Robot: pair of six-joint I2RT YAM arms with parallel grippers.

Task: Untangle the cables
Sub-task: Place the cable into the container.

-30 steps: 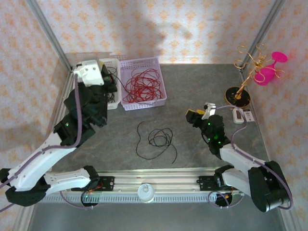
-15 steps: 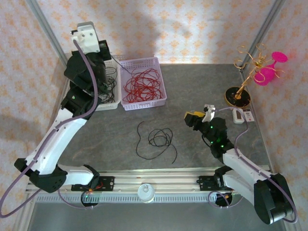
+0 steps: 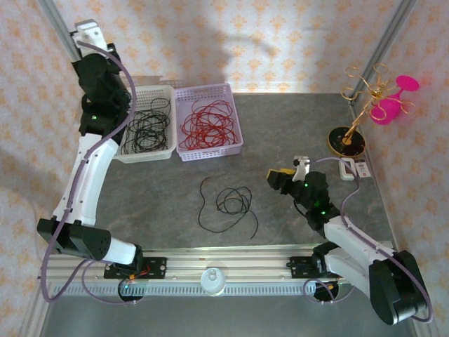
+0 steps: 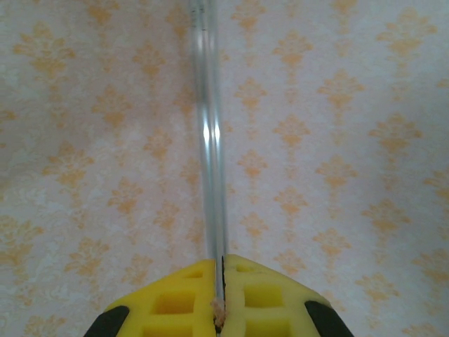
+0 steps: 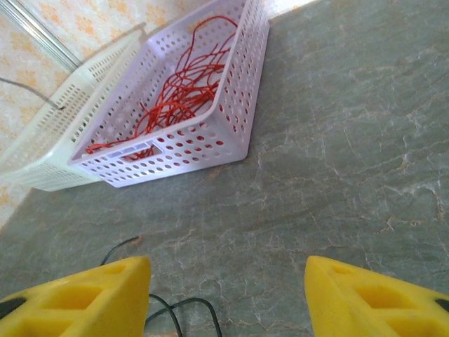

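Two baskets stand side by side, touching, at the far left of your grey table (image 3: 295, 126).

1. White basket (image 3: 128, 151): holds the black cables (image 3: 149, 126), a loose heap of overlapping loops.
2. Lilac basket (image 3: 235, 119), to the right of the white one: holds the red cables (image 3: 207, 125), likewise heaped in loops.
3. Loose black cable (image 3: 228, 203): lies on the bare table in front of the baskets, between your two arms. A small coil sits at its middle and longer strands trail off left and right.
4. Left gripper (image 4: 219, 309): your arm is raised high at the far left corner, above the white basket, facing the patterned wall and a metal frame post (image 4: 208, 140). The yellow jaws are pressed together; you cannot tell whether anything is pinched in the seam.
5. Right gripper (image 5: 228, 281): low over the table, just right of the loose black cable and pointed toward the baskets. The yellow jaws stand apart with nothing between them.
6. Far right: a gold wire stand (image 3: 354, 116) on a black base, a pink glass (image 3: 393, 102) and a small white device (image 3: 349, 168).
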